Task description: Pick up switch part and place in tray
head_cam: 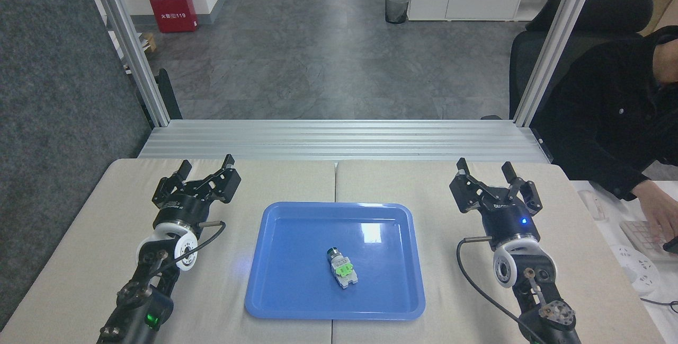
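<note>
Switch part (341, 268) is lying inside tray (275, 291), right of centre. It is probably handling as light, rigid, slippery plastic; grip across the pale body. Left gripper (205, 168) is resting and right gripper (487, 174) is moving, both spread, empty.

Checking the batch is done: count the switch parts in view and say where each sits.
1. The switch part lies inside the blue tray, right of its centre. No others show on the table; none seems hidden.

Bare table (434, 301) lay open between my right gripper (485, 168) and the tray (296, 301). Only its low rim stood between.
</note>
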`<control>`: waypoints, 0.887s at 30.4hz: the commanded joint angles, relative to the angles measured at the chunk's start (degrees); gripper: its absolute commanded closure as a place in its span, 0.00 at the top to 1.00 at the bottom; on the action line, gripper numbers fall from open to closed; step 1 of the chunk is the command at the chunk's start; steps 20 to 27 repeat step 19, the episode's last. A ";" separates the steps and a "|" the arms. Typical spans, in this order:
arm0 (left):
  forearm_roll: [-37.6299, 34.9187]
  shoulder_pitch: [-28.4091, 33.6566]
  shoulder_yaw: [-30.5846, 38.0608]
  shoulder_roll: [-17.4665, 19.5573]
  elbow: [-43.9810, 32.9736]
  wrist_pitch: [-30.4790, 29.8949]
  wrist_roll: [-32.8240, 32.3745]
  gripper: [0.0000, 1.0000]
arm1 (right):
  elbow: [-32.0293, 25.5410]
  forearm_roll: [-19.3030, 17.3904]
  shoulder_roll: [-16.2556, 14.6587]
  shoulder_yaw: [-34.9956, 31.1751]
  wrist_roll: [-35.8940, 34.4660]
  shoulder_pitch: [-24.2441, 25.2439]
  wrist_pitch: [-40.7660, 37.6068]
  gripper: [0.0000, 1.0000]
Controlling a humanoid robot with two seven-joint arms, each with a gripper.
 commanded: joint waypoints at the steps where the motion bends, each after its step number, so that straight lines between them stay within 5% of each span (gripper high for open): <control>1: 0.00 0.00 0.00 0.00 0.00 -0.01 0.03 1.00 | 0.12 -0.97 -6.38 -5.87 2.42 0.97 -2.19 0.98; 27: 0.00 0.00 0.00 0.00 0.00 -0.01 0.03 1.00 | -0.15 -1.14 -7.27 -6.48 2.43 1.32 -2.28 0.98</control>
